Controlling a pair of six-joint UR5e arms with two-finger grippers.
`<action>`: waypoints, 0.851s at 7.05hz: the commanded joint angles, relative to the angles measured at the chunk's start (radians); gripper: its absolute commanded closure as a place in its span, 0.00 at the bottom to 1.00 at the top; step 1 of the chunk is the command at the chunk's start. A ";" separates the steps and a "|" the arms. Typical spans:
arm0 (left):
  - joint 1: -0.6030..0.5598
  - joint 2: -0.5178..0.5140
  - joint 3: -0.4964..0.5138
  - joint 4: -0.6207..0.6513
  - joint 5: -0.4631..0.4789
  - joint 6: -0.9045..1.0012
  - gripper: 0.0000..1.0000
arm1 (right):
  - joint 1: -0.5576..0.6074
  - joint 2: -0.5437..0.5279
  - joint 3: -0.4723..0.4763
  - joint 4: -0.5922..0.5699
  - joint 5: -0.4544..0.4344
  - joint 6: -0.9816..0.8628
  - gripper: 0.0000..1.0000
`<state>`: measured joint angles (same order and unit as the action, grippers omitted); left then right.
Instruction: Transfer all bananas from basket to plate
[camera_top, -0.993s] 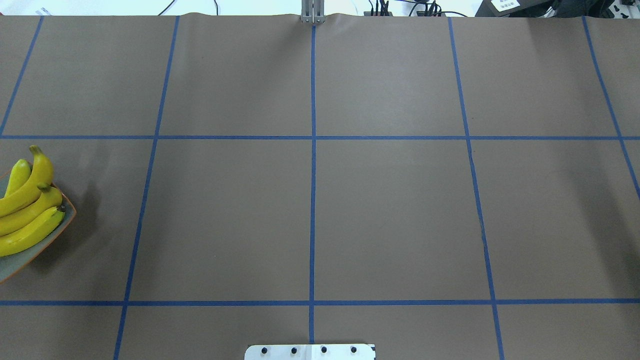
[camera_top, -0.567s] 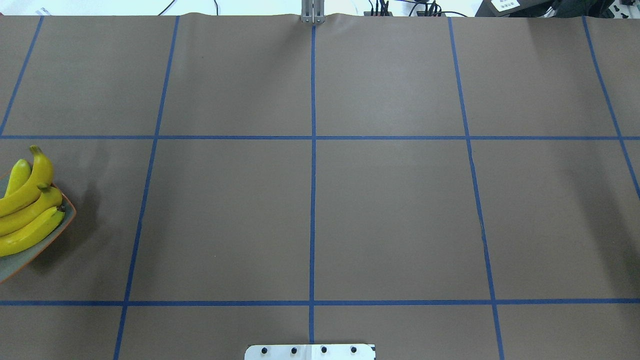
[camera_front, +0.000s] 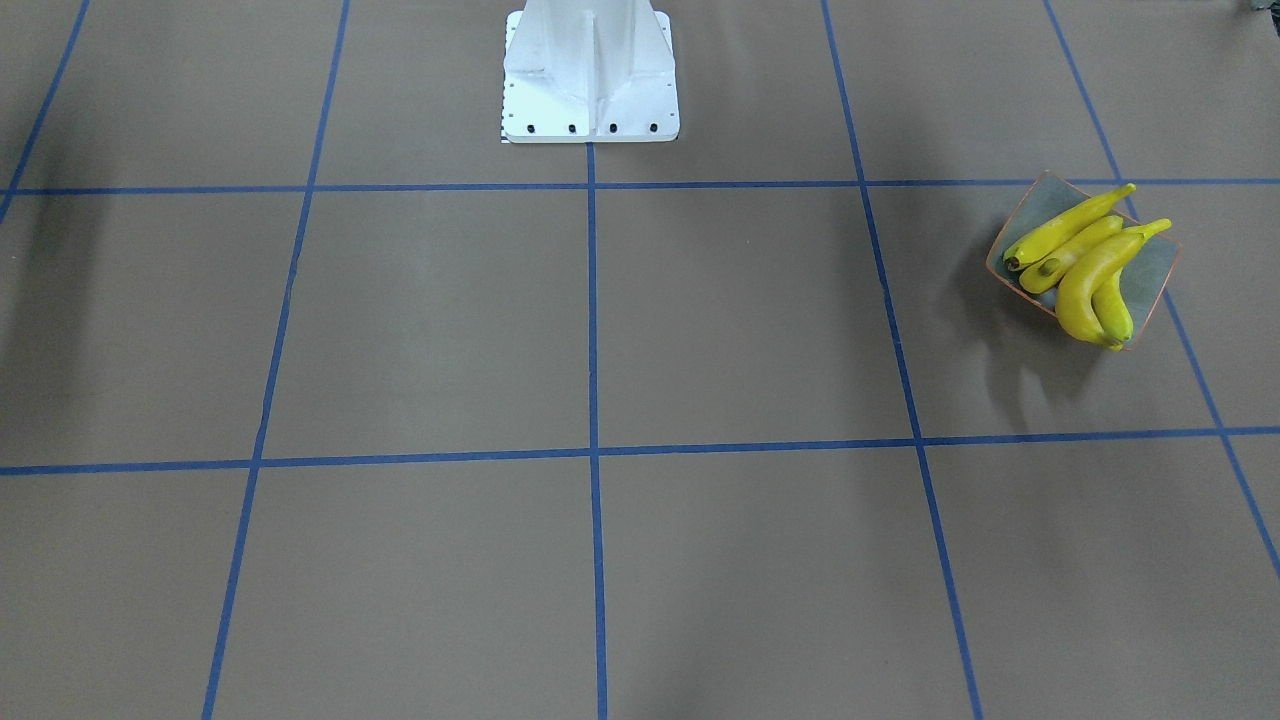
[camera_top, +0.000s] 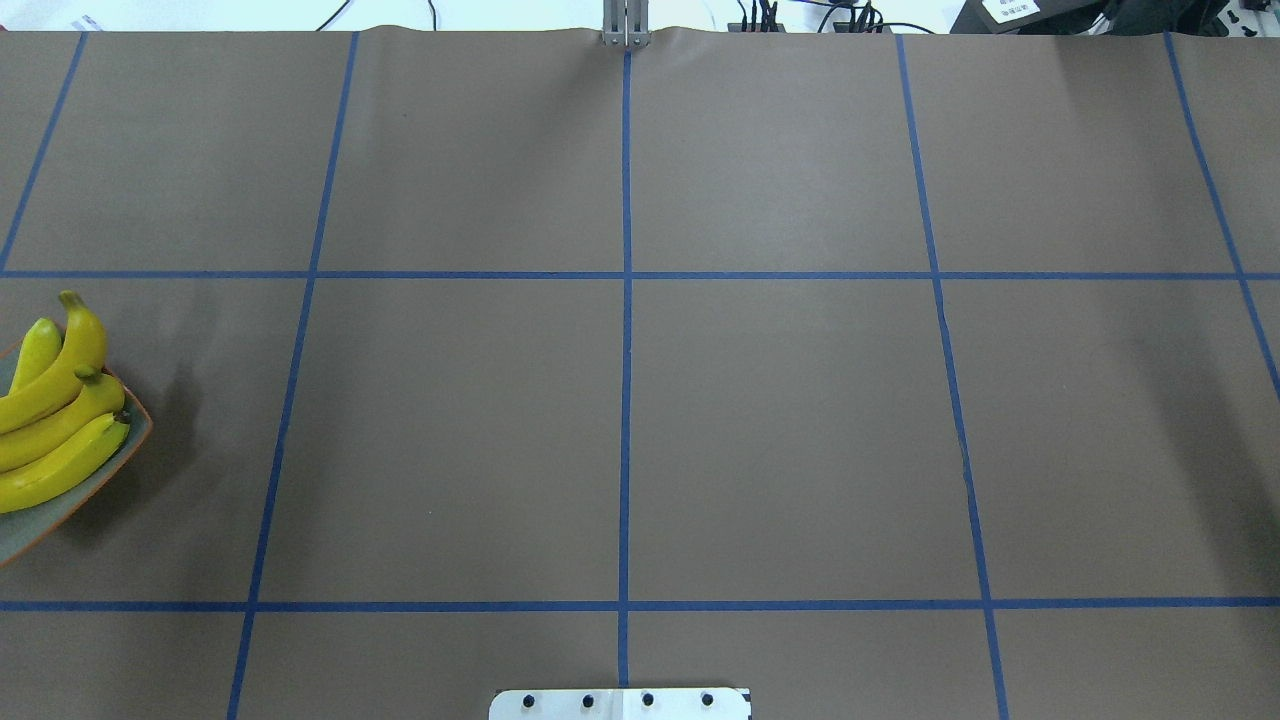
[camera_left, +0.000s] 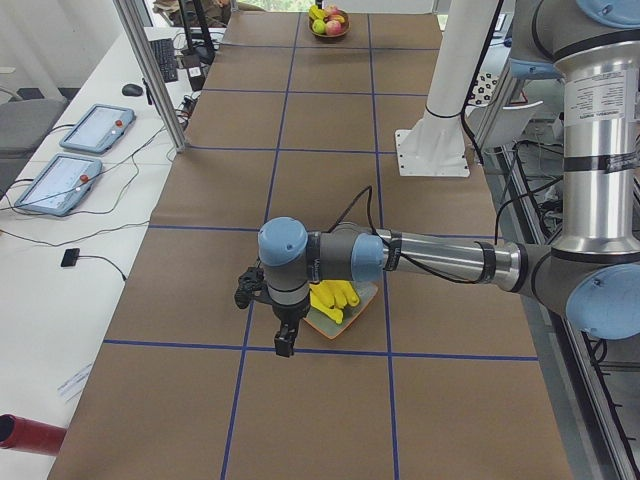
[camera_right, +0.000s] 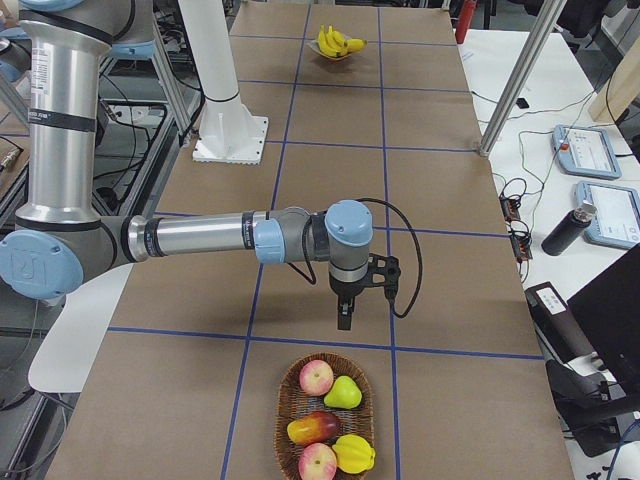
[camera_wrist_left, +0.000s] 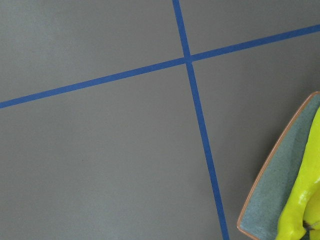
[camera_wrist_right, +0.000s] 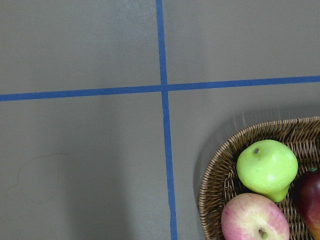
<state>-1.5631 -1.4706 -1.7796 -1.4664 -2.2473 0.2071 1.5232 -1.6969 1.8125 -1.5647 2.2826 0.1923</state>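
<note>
Several yellow bananas (camera_front: 1085, 265) lie side by side on the grey-green plate (camera_front: 1148, 283) with an orange rim. They show at the left edge of the overhead view (camera_top: 50, 420) on the plate (camera_top: 35, 522). My left gripper (camera_left: 285, 345) hangs over the table right beside the plate (camera_left: 322, 328); it is open. Its wrist view shows the plate corner (camera_wrist_left: 280, 185) and a banana end (camera_wrist_left: 300, 210). My right gripper (camera_right: 343, 318) hangs just past the wicker basket (camera_right: 325, 356); it is open. No banana shows in the basket.
The basket (camera_wrist_right: 220, 165) holds a green pear (camera_wrist_right: 266, 167), apples (camera_wrist_right: 252, 220) and other fruit. The white post stands at the table's middle edge. Blue tape lines grid the brown table cover. Tablets and cables lie on the side bench (camera_left: 70, 170).
</note>
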 joint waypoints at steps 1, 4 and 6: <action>0.000 0.000 0.000 0.000 0.000 0.000 0.00 | 0.000 0.000 0.004 -0.001 0.000 0.003 0.00; 0.000 0.001 0.002 0.000 0.000 0.002 0.00 | 0.000 0.000 0.005 0.000 0.002 0.004 0.00; 0.000 0.001 0.003 0.000 0.000 0.003 0.00 | -0.002 0.002 0.005 0.000 0.005 0.010 0.00</action>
<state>-1.5631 -1.4697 -1.7770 -1.4659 -2.2473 0.2094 1.5229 -1.6962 1.8177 -1.5647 2.2848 0.1975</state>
